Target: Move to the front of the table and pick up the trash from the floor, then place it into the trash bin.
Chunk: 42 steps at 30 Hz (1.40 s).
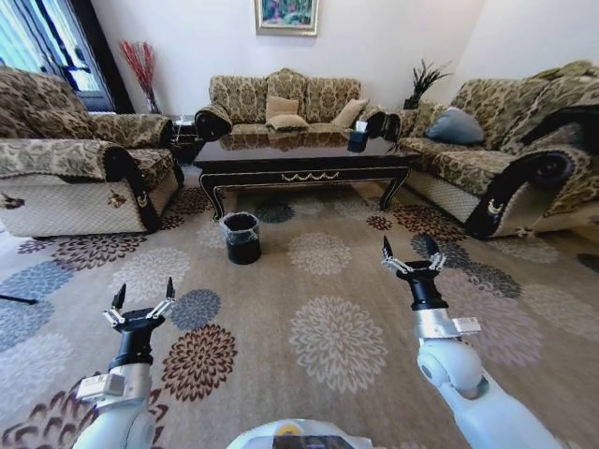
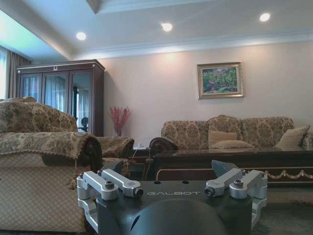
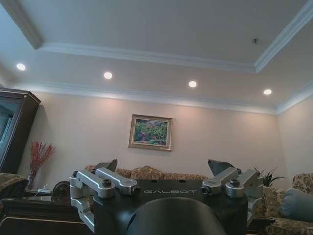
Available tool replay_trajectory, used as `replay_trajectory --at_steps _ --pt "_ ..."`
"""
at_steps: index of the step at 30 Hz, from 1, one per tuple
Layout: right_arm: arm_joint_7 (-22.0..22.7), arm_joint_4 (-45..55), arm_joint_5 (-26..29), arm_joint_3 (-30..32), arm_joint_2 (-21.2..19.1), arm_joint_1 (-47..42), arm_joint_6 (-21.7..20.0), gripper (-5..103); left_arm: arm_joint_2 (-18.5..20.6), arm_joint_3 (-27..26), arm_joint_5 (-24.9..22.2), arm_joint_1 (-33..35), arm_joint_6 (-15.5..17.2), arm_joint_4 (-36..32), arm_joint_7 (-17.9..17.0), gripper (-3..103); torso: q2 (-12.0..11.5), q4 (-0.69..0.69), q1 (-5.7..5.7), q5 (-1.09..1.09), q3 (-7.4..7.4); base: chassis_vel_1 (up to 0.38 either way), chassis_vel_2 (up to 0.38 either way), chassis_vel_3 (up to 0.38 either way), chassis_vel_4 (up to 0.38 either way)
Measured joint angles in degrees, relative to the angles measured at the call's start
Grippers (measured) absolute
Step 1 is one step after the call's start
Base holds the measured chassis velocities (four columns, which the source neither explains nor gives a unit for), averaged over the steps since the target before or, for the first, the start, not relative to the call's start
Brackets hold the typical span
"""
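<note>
The left gripper (image 1: pixel 142 301) hung over the floor (image 1: pixel 328 346) with its fingers (image 1: pixel 119 297) spread apart and holding nothing. The right gripper (image 1: pixel 409 252) hung a little farther forward, its fingers (image 1: pixel 387 248) likewise spread and bare. The bin (image 1: pixel 241 237) stood on the carpet well ahead of both, between them and nearer the left fingers' side, just before the table (image 1: pixel 304 161). The table lay beyond the bin, far from either pair of fingers. No trash could be made out on the carpet.

In both wrist views "GALBOT" was printed on the gripper body, between the finger mounts.

A dark box (image 1: pixel 357 138) sat on the tabletop toward the right fingers' side. Sofas ringed the table: one (image 1: pixel 80 159) beyond the left fingers, one (image 1: pixel 285 101) behind the table, one (image 1: pixel 510 150) beyond the right fingers. A framed painting (image 1: pixel 286 16) hung on the far wall, with a vase of red stems (image 1: pixel 142 70) and a potted plant (image 1: pixel 423 82) in the corners. Open carpet lay between the fingers and the bin.
</note>
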Motion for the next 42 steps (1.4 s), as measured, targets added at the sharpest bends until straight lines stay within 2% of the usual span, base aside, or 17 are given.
replay_trajectory --at_steps 20,35,42 --pt "0.01 -0.01 0.01 0.03 -0.01 -0.02 0.00 100 -0.01 0.02 0.00 0.01 0.00 -0.01 0.12 100 0.00 -0.01 0.00 0.00 -0.03 -0.053 -0.310 0.041 0.318" --pt "0.00 0.02 0.00 0.00 0.01 -0.03 0.00 100 0.00 -0.02 0.00 0.02 0.00 -0.01 0.10 100 0.02 -0.01 -0.01 -0.02 -0.05 0.333 -0.136 -0.355 0.133" --pt "0.00 0.02 0.00 0.00 0.01 -0.02 0.00 100 0.01 -0.02 0.00 0.02 0.00 -0.01 0.06 100 0.02 0.00 0.00 -0.01 -0.02 0.117 0.026 -0.101 -0.012"
